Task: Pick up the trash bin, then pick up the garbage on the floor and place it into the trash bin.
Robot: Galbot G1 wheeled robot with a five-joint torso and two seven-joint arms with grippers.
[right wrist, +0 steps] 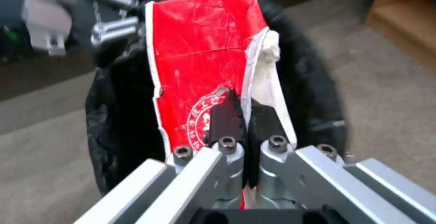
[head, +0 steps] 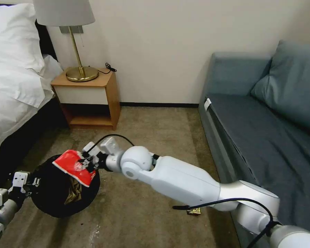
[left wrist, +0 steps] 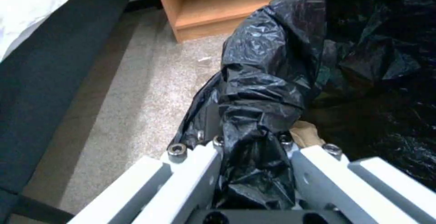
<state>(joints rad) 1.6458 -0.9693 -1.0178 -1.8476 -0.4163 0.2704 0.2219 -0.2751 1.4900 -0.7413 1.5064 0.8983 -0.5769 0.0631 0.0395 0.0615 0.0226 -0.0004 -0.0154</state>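
Head view: right gripper [head: 87, 162] pinches the red packet [head: 72, 167] at 1 edge over the bin [head: 63, 196]; packet looks light, limp, crinkly; left gripper [head: 32, 181] clamps the slippery bag-lined rim, bin probably light.

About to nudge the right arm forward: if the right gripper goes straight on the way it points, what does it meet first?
Probably the far rim of the trash bin, where the left gripper holds the black bag. The right gripper, shut on the red packet, points across the bin's mouth; depth is unclear, so it might pass just above.
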